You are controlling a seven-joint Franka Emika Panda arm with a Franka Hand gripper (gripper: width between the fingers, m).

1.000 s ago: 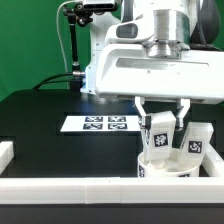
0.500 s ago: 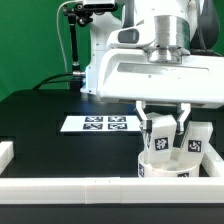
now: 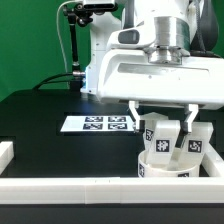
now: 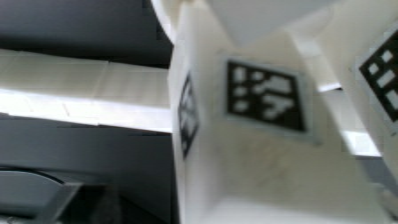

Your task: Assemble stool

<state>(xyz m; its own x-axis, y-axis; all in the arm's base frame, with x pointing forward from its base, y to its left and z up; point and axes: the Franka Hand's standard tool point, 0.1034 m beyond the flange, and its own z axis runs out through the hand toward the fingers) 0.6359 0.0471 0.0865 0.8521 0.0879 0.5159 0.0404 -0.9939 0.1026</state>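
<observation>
Between open jaws, upright stool leg (image 3: 160,140)

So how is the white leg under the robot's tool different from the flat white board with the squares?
The leg stands upright on the seat, between the tool fingers; the marker board lies flat on the table. The leg is blocky; the marker board is thin. Both are white with black-and-white tags.

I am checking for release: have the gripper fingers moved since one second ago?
Yes. The gripper fingers have spread outward from the leg, while the marker board stayed put.
</observation>
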